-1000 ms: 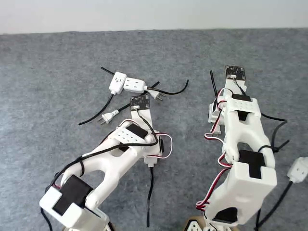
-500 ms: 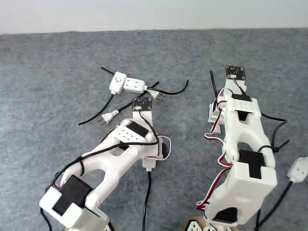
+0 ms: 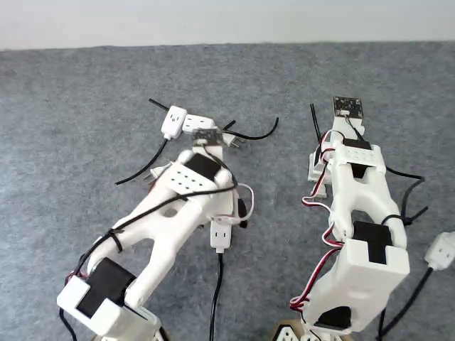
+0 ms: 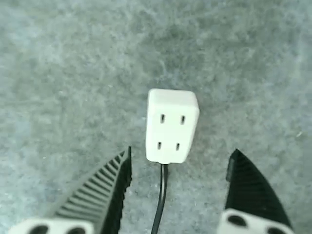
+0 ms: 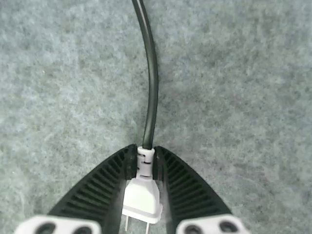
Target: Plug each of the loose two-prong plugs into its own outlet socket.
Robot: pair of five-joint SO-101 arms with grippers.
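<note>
My left gripper (image 4: 181, 153) is open and hangs above a white outlet socket (image 4: 171, 126) that lies flat on the grey carpet, slots facing up, its black cord running back between the fingers. The high view has this outlet (image 3: 220, 234) beside the left arm. My right gripper (image 5: 145, 151) is shut on a white two-prong plug (image 5: 142, 195), whose black cord (image 5: 150, 73) runs away over the carpet. Near the far middle lie joined white outlet blocks (image 3: 186, 123) and a loose plug (image 3: 234, 141).
Another white plug (image 3: 158, 171) on a black cord peeks out beside the left arm. A further white outlet (image 3: 442, 249) lies at the right edge with its cord trailing toward the front. Grey carpet (image 3: 85, 106) covers the whole table.
The left arm has swung forward toward the far outlet blocks, and the outlet beside it now lies more uncovered. The right arm has kept still.
</note>
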